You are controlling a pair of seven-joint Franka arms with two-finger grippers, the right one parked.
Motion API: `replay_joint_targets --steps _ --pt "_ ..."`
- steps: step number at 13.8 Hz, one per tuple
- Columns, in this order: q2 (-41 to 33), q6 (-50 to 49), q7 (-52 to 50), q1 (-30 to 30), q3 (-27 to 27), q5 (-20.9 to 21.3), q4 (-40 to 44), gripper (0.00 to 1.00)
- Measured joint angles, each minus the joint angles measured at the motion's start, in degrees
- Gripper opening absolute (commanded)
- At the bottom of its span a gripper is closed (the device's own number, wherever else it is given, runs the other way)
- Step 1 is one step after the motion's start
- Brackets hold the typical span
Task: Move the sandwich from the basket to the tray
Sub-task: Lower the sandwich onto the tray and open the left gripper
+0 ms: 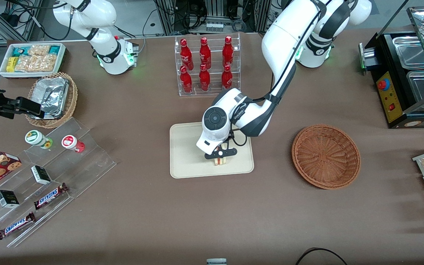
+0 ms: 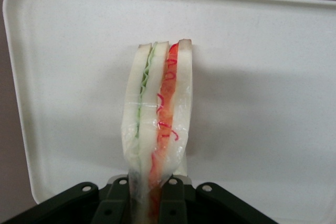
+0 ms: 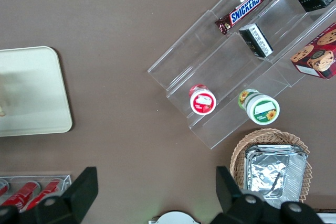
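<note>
Right now the gripper (image 1: 220,157) is hanging low over the tray (image 1: 186,165), its jaws pinching the sandwich (image 1: 219,160) narrowly between them. The wedge is standing on edge, its red and green layers (image 2: 157,124) showing at the cut face, and it is sitting at or just above the tray floor; I cannot tell whether it is touching. It is sitting in the part of the tray nearer the front camera, toward the working arm's end, with bare cream surface spreading around it and the low rim (image 2: 21,103) running well clear. The basket (image 1: 326,156) is lying apart on the desk (image 1: 142,217), toward the working arm's end. A rack of red bottles (image 1: 206,64) is standing farther from the front camera than the tray, with open brown desk between them.
</note>
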Motion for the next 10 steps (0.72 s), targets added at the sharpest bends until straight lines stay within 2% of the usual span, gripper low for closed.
replay_joint_targets --steps 2,3,4,5,6,10 --pt "0.3 0.0 -0.8 0.0 0.0 0.0 0.0 0.00" --pt "0.4 0.0 -0.9 0.0 0.0 0.0 0.0 0.06" --pt "0.6 0.0 -0.9 0.0 0.0 0.0 0.0 0.45" --pt "0.7 0.0 -1.0 0.0 0.0 0.0 0.0 0.94" --pt "0.7 0.0 -1.0 0.0 0.0 0.0 0.1 1.00" --pt "0.7 0.0 -1.1 0.0 0.0 0.0 0.4 1.00"
